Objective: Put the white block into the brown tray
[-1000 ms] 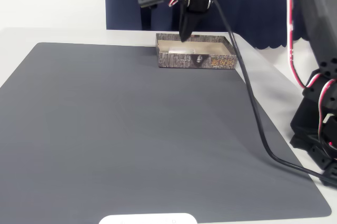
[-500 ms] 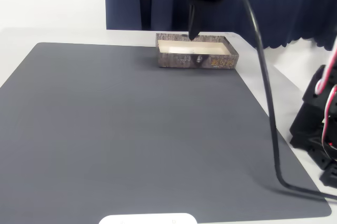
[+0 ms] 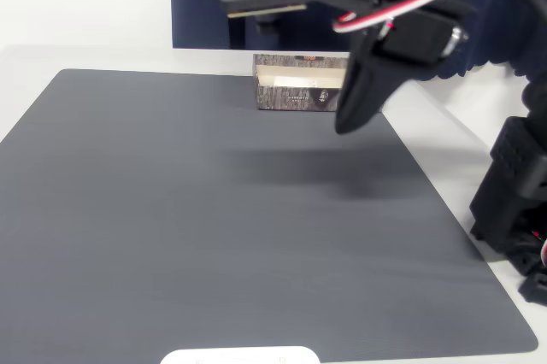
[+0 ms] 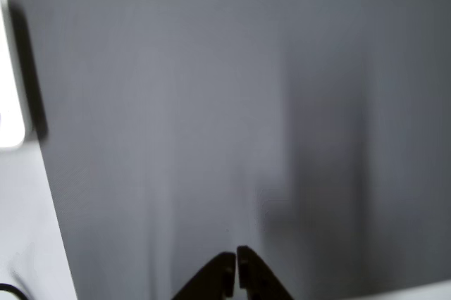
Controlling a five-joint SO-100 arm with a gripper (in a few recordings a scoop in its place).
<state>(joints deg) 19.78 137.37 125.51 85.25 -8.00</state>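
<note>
The brown tray (image 3: 295,97) stands at the far edge of the grey mat in the fixed view, with my arm covering its right end. Inside it lies the white block (image 3: 293,82), a pale bar that hardly stands out from the cream inside. My black gripper (image 3: 349,118) hangs in front of and to the right of the tray, above the mat, pointing down. In the wrist view the gripper (image 4: 235,266) has its fingertips touching, with nothing between them and only blurred grey mat beneath.
The grey mat (image 3: 214,210) covers most of the white table. A flat white rounded shape (image 3: 239,355) sits at the bottom edge. The arm's black base (image 3: 517,202) stands at the right. A dark blue curtain (image 3: 205,5) hangs behind.
The gripper has left the spot over the tray, swinging forward and right and rising over the mat. The block stays in the tray.
</note>
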